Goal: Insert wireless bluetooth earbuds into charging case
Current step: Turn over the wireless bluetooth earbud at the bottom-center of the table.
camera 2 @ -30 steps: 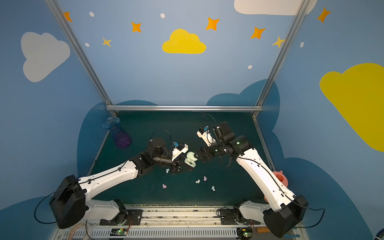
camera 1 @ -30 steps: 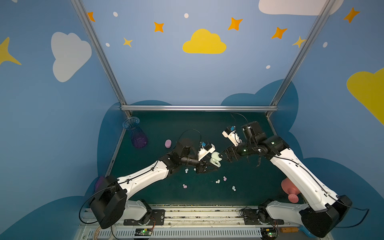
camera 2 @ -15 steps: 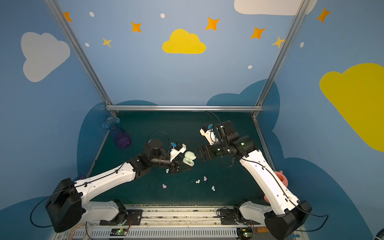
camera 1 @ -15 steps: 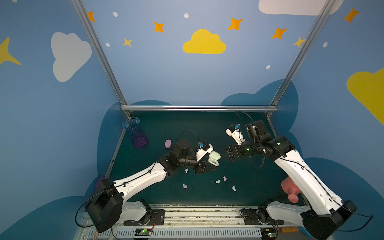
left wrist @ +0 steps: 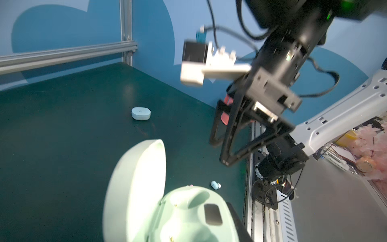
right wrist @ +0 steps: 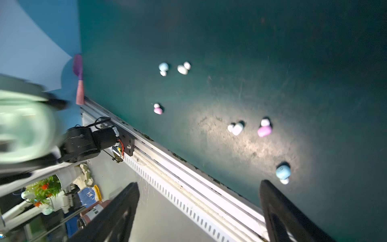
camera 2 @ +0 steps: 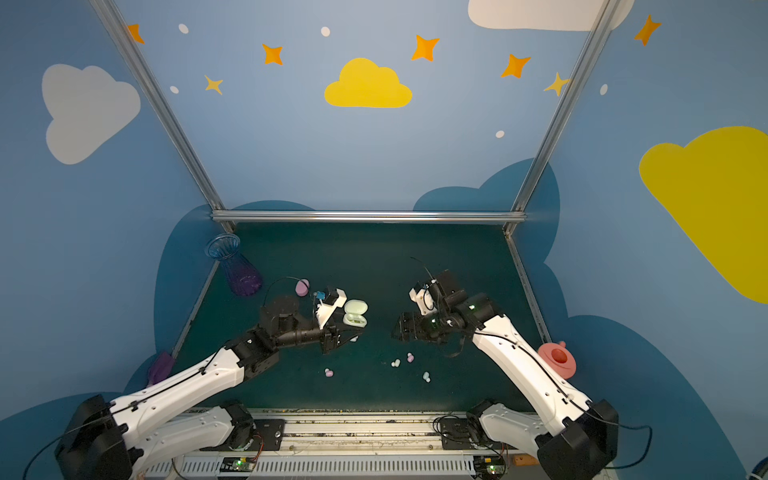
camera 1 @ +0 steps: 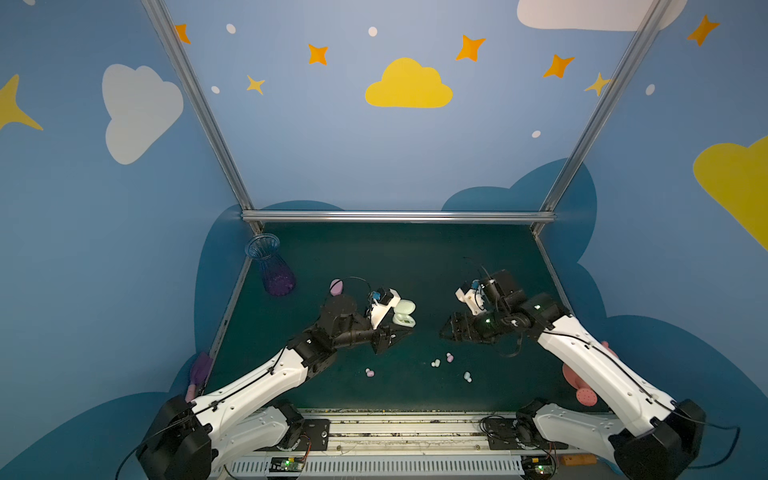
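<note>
Right fingers [right wrist: 280,211] withdrew from case [left wrist: 184,211], spread apart | earbuds [right wrist: 236,128] loose nearby, untouched | left fingers [camera 1: 395,332] clamp case

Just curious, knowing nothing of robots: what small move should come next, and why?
Probably the right gripper should lower toward a tiny cream-white plastic earbud lying loose on the dark green mat. Its jaws are open and empty, and the open mint-green oval case, held by the left gripper, shows empty sockets.

White-shelled left arm [camera 1: 257,382] and right arm [camera 1: 602,374], black joints, thin black cables looping along; green lights glow near the right wrist, right pincer [left wrist: 218,154] a black skeletal triangular frame.
</note>
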### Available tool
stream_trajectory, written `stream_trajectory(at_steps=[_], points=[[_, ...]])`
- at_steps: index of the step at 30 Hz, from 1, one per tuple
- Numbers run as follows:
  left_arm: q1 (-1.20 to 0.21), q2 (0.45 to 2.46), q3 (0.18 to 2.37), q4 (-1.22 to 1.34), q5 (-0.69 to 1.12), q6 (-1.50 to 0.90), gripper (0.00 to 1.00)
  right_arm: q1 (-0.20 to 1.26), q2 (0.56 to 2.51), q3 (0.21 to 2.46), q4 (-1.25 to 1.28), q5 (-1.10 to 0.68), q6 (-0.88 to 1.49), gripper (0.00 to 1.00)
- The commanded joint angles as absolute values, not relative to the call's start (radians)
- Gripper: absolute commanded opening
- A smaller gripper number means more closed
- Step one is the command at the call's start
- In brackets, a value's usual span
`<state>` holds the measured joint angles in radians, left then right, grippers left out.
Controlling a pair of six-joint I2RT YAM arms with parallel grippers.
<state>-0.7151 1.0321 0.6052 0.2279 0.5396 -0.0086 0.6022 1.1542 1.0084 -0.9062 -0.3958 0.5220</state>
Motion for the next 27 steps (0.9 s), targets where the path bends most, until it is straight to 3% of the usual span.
stream_trajectory(at_steps=[1,10,27], points=[[-0.712,0.992,0.597,0.238,0.474,-0.009,0.21,0.652,1.187,0.978,-0.824,-0.347,0.676,0.88],[-0.696,0.968,0.641,0.162,0.507,0.039,0.21,0.776,1.371,0.895,-0.680,-0.304,0.894,0.87],[-0.662,0.974,0.646,0.178,0.554,0.048,0.21,0.776,1.542,0.859,-0.578,-0.262,0.993,0.86]])
